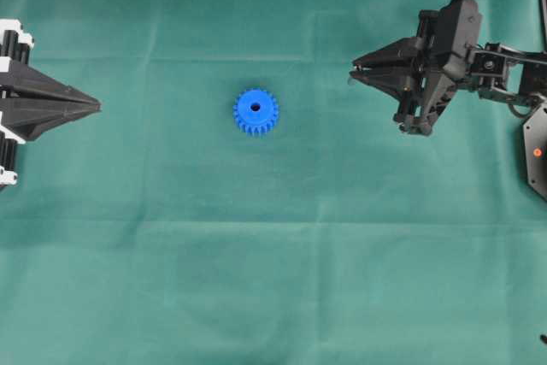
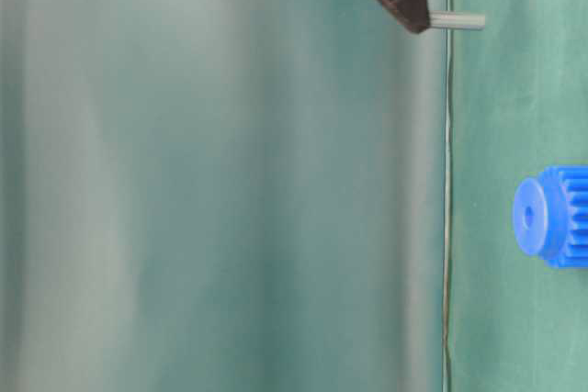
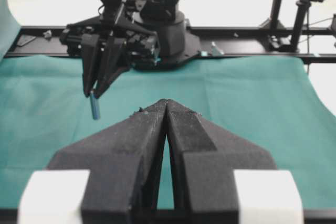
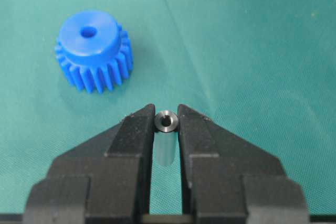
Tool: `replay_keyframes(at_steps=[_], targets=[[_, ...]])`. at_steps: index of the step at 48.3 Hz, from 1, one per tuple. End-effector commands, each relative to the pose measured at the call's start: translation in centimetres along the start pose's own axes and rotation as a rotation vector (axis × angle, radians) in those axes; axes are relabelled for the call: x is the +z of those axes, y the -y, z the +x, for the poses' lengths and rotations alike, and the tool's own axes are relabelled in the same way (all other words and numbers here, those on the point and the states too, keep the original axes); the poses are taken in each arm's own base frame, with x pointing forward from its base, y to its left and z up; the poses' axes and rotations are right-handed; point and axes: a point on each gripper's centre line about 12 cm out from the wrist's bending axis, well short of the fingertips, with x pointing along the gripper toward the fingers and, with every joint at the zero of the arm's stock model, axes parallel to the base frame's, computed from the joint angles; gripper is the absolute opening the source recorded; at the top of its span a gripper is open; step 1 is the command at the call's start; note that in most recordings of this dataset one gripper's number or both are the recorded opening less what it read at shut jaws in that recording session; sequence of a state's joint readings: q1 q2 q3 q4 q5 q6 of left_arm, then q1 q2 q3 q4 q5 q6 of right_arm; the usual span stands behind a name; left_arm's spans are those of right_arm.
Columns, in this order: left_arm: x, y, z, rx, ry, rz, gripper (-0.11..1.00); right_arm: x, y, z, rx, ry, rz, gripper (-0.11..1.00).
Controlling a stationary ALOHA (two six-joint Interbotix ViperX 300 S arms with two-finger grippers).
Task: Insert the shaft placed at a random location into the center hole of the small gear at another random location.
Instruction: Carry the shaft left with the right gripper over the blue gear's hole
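Holding: my right gripper point(image 4: 167, 124) is nipped nearly closed on the shaft point(image 4: 166, 121); the pin hangs tip-down below the fingertips, so it can go straight into a hole.
Shaft height: clear of the cloth point(image 1: 273, 297), judging by the table-level view, which keeps it from dragging.
Small gear point(image 1: 255, 111): flat on the cloth, center hole point(image 1: 255, 108) facing up, roughly 9 o'clock from my right gripper, well apart.
Left gripper point(image 1: 94, 107): fingers pressed together, empty, parked at 9 o'clock from the gear, out of the lane.
Next, I judge: carry the pin over the hole, then lower.
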State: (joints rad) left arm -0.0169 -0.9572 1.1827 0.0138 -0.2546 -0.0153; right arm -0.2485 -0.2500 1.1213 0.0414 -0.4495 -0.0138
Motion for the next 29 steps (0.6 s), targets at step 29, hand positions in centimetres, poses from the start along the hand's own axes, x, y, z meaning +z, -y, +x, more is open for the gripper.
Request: replay_keyframes(at_steps=[29], targets=[[0.9,0.1,0.3,-0.005,0.018,-0.031,0.0,2.7,-1.9,3.6,0.05,0.022,-0.022,0.14]])
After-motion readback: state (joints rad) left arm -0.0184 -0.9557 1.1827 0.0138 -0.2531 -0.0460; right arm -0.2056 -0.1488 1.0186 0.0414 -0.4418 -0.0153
